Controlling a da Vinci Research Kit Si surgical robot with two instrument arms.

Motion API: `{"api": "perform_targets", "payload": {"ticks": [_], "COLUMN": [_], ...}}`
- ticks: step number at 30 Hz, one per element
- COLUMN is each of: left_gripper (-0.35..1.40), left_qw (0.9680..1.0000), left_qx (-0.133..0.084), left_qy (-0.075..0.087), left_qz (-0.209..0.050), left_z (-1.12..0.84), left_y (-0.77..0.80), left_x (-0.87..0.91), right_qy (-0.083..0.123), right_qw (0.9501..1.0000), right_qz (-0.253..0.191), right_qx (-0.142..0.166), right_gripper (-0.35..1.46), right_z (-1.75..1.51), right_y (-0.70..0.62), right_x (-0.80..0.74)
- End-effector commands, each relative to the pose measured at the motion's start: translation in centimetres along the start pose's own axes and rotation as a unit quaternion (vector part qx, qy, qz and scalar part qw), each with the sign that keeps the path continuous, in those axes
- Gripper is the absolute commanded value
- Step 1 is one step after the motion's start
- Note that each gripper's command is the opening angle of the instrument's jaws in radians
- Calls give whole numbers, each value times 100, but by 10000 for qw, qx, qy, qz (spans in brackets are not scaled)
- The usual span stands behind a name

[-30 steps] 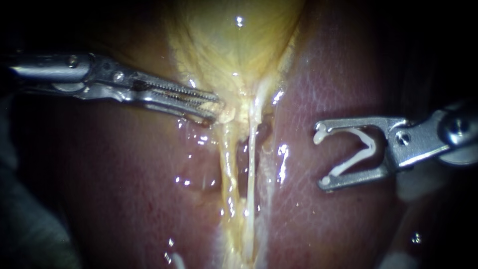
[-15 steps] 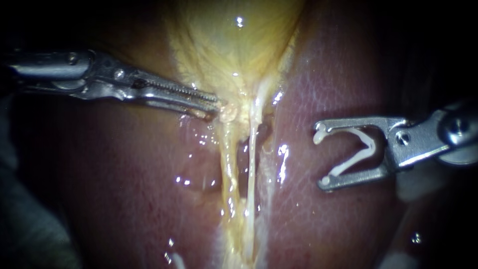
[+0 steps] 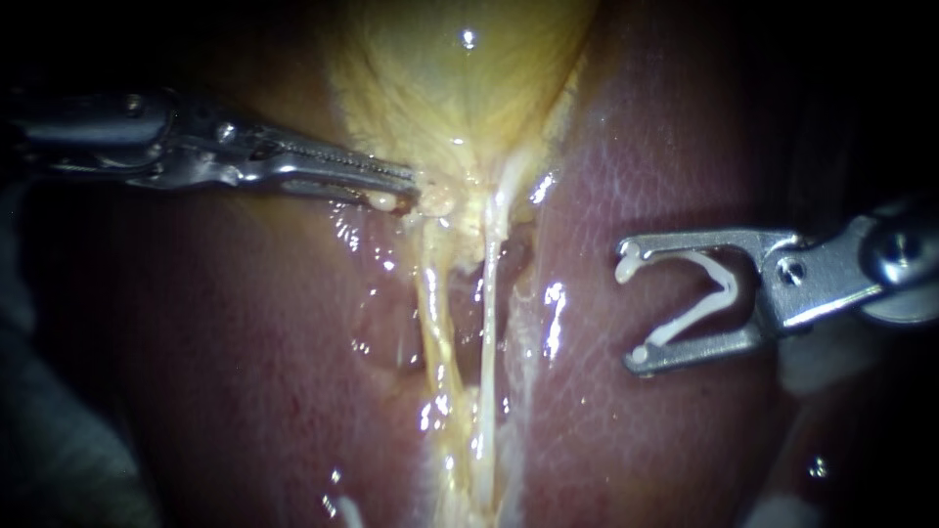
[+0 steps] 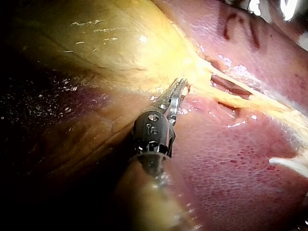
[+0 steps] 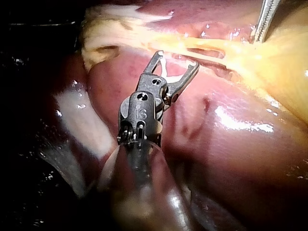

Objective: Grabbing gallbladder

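Note:
The yellow gallbladder (image 3: 460, 88) narrows downward into two pale strands (image 3: 430, 293) lying between lobes of the liver (image 3: 245, 372). My left instrument (image 3: 411, 188) comes in from the left, its toothed jaws shut on the gallbladder's lower tip. The left wrist view shows those jaws (image 4: 180, 89) pinched on the yellow edge of the gallbladder (image 4: 120, 43). My right instrument (image 3: 631, 311) hovers over the right liver lobe, apart from the strands. Its jaws stand wide and carry a white V-shaped clip (image 3: 719, 288). In the right wrist view these jaws (image 5: 177, 60) point toward the strands.
Wet red-brown liver (image 3: 646, 156) flanks the strands on both sides, with a dark slit (image 3: 469, 303) between the two strands. The left instrument's tip (image 5: 264, 19) shows at the far side of the right wrist view. Pale tissue (image 5: 77, 120) lies beside the right shaft.
The left jaws have gone from slightly open to shut on the gallbladder's tip and pulled it up and left, stretching the strands. The right instrument has not moved.

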Motion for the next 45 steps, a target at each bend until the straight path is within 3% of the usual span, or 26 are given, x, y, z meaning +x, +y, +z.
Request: {"api": "perform_targets", "payload": {"ticks": [1,7,14,25,45], "left_gripper": [-35,-35,-35,-35,-35], "left_qw": [10000,9997,9996,9994,9982], "left_qx": [-30,-38,-43,-96,-60], "left_qy": [-1,-16,-16,-41,327], "left_qz": [-45,-244,-277,-337,-492], "left_z": [-1,-8,-11,-37,-98], "left_y": [1,6,8,9,10], "left_x": [1,7,8,19,55], "right_qy": [1,1,1,1,0], "right_qw": [10000,10000,10000,10000,10000], "right_qz": [-2,-2,-2,-3,-1], "right_qx": [2,2,2,4,0], "right_gripper": [49,49,49,49,49], "right_z": [0,0,0,-1,-1], "right_y": [0,0,0,-1,0], "right_x": [0,0,0,0,-1]}}
